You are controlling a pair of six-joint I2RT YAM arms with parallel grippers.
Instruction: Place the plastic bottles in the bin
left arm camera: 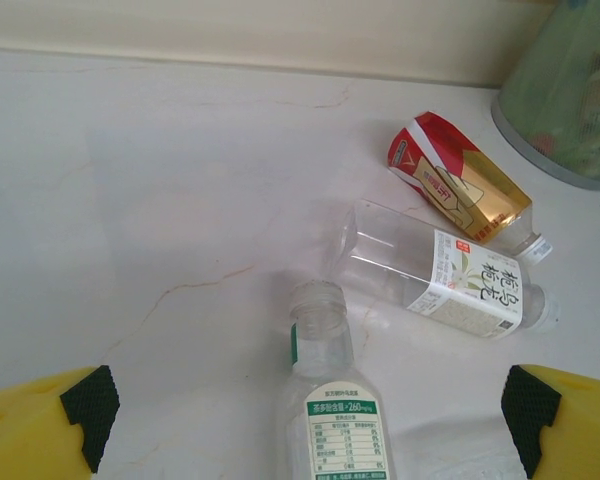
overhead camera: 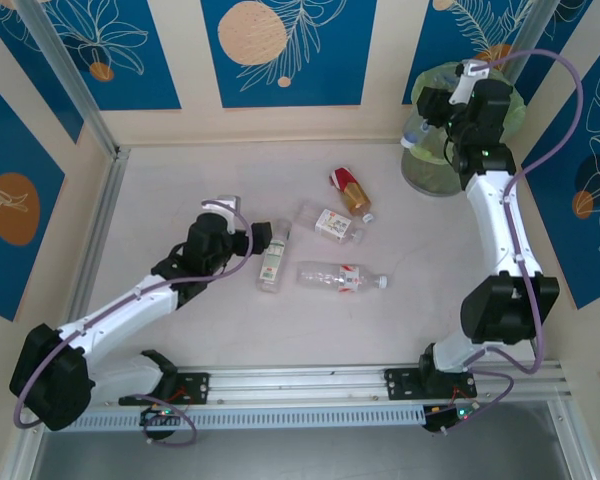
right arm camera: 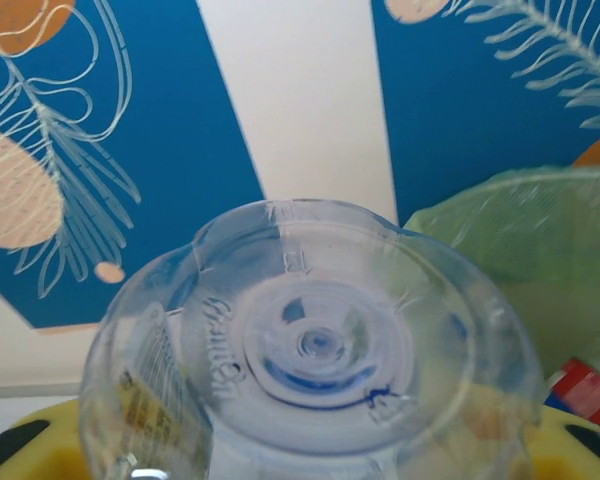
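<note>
- left gripper point(overhead camera: 246, 242) spread wide, empty; the capless green-label bottle point(left arm camera: 330, 400) lies just ahead on the table point(overhead camera: 180, 190), long axis running away from the wrist, neck far.
- wrist view gives that line-up across the jaws; top view adds the red-label bottle point(overhead camera: 340, 277) lying crosswise alongside.
- far right: right gripper point(overhead camera: 438, 125) clamped on a clear bottle point(right arm camera: 320, 340) at the bin's point(overhead camera: 435, 178) left rim, so i'd carry it further over before releasing.

The left arm point(overhead camera: 130, 302) and right arm point(overhead camera: 495, 225) are both white shells with chunky black joint housings, and each has a lilac cable point(overhead camera: 570, 100) looping alongside. Black bases with tiny green lights sit at the bottom of the frame. The left gripper point(left arm camera: 310, 405) has bright yellow fingers point(left arm camera: 30, 435) with black pads point(left arm camera: 88, 402).
</note>
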